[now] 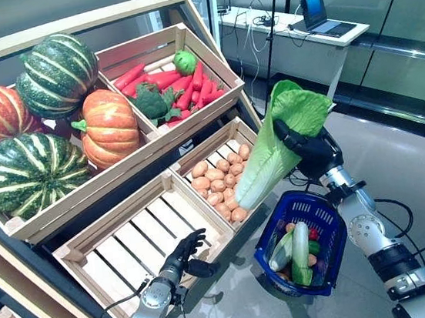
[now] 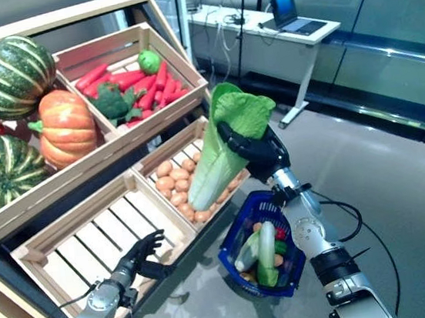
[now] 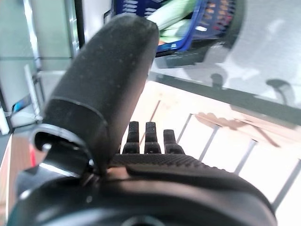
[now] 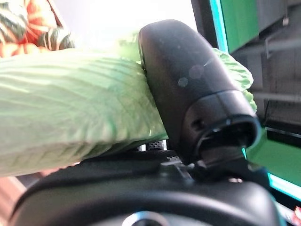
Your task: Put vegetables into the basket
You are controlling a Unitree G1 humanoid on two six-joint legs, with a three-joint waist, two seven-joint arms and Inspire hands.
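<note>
My right hand (image 1: pixel 310 150) is shut on a large pale green cabbage (image 1: pixel 277 145) and holds it tilted in the air, above the blue basket (image 1: pixel 321 209) and in front of the stand's lower right crate. Its thumb (image 4: pixel 188 84) presses across the leaves (image 4: pixel 70 103). The basket stands on the floor and holds a white and green long vegetable (image 1: pixel 300 251) with other small vegetables. My left hand (image 1: pixel 184 257) is open and empty, low by the front edge of the bare slatted crate (image 1: pixel 130 247); its fingers (image 3: pixel 148 136) are straight.
The wooden vegetable stand (image 1: pixel 83 182) fills the left side, with crates of produce. The crate of small brown potatoes (image 1: pixel 215 182) is right behind the cabbage. A white desk with a laptop (image 1: pixel 319 14) stands at the back right. Grey floor lies around the basket.
</note>
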